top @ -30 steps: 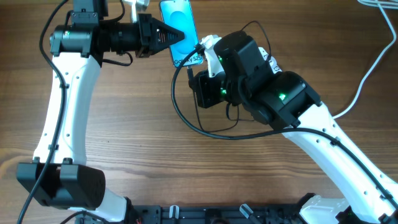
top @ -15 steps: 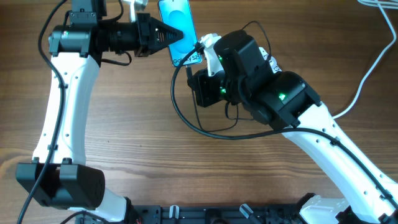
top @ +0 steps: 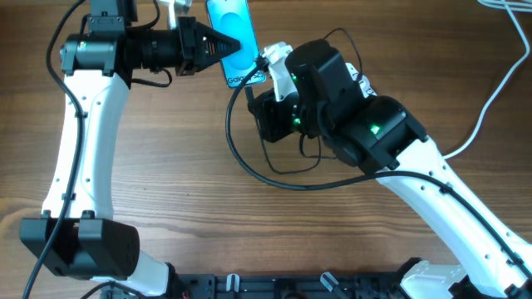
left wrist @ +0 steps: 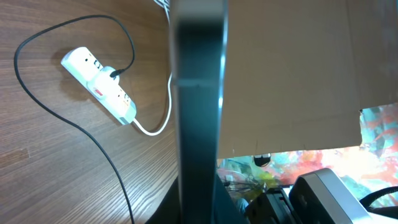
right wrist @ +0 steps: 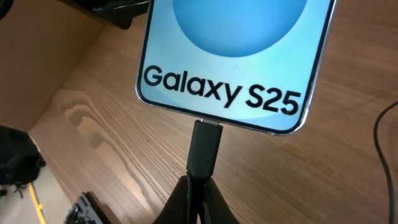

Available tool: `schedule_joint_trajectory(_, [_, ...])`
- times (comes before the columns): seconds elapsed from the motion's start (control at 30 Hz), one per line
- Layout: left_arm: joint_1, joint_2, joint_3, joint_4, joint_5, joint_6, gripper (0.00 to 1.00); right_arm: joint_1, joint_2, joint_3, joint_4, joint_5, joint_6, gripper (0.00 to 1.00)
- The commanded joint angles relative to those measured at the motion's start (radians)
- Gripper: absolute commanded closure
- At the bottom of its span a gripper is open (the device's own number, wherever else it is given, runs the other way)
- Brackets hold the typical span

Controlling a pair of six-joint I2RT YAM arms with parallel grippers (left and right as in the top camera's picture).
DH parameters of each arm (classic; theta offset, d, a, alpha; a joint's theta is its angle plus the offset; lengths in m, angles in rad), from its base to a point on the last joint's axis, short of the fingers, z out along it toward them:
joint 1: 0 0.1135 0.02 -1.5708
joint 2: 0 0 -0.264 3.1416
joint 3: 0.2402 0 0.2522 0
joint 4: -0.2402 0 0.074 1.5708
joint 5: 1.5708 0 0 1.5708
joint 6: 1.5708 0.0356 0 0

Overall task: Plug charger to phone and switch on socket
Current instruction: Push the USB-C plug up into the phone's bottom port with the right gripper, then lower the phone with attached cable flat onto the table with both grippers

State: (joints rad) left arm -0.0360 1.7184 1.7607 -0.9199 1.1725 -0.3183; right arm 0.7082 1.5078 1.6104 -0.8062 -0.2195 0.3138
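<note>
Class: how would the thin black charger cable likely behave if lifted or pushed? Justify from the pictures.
The charger cable is probably floppy: it lies in loose loops, so a push would likely bend it rather than slide it. Being thin, it is likely light. Its plug tip seems stiff, standing straight from the right hand toward the phone.

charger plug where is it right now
Right wrist view, centre frame: the charger plug is pinched in the right gripper, its tip meeting the bottom edge of the phone, just under the Galaxy S25 text.
</note>
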Motion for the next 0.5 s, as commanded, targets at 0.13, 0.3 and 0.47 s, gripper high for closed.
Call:
schedule_joint_trajectory(0.13, [-0.019,-0.002,0.010,-0.019,0.042,0.027,0.96,0.001,-0.008,0.015,0.052,0.043,-0.043,0.81])
schedule_joint_trajectory(0.3, [-0.019,-0.002,0.010,-0.020,-0.019,0.027,0.96,0.001,-0.008,0.015,-0.004,0.039,-0.040,0.48])
schedule_joint_trajectory(0.47, [-0.019,0.000,0.010,-0.060,-0.275,0.027,0.96,0.001,-0.008,0.015,-0.067,0.039,-0.011,0.08])
